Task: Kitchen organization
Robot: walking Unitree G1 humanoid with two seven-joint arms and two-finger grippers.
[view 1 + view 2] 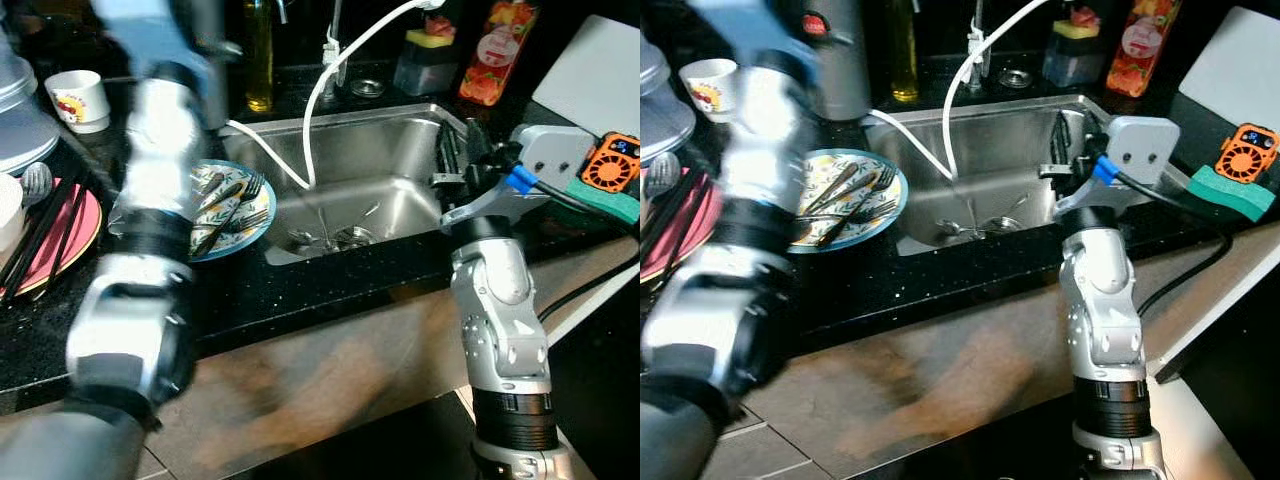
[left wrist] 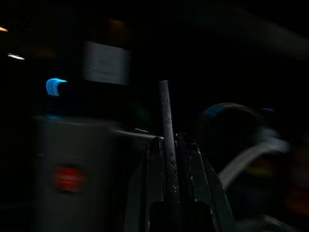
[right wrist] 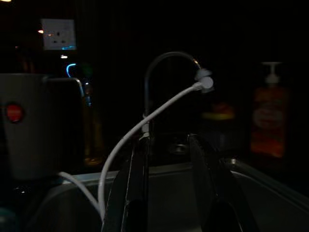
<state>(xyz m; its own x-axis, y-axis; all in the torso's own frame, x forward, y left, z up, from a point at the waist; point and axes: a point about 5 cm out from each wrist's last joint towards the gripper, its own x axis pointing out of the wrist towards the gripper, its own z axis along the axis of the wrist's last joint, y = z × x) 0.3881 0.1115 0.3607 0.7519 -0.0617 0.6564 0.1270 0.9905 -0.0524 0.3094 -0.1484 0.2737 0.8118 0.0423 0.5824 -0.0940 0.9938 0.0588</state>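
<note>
1. The right hand [image 1: 458,150] hangs over the right rim of the steel sink [image 1: 400,140], its two black fingers [image 3: 137,193] standing narrowly apart with nothing between them.
2. The left arm is raised and blurred at the left of the scene; in its wrist view the left hand [image 2: 170,145] is clamped on a thin dark textured rod [image 2: 166,125], which sticks up from between the fingers. What the rod is cannot be made out.
3. A blue-rimmed patterned plate [image 1: 255,225] lies on the black worktop [image 1: 330,285] just left of the sink, carrying forks [image 1: 235,200] and other cutlery, partly hidden by the left arm.
4. A white hose [image 1: 330,75] runs from the tap down into the sink basin, where a few utensils lie near the drain [image 1: 345,237].
5. Far left on the worktop sits a white cup [image 1: 80,98]; nearer, a pink plate [image 1: 85,235] has dark chopsticks across it.
6. Behind the sink stand a bottle of yellow oil [image 1: 259,60], a sponge holder [image 1: 425,55] and a red-orange soap bottle [image 1: 497,50].
7. Right of the sink lie a green sponge [image 1: 605,200] and an orange gadget [image 1: 610,160].
</note>
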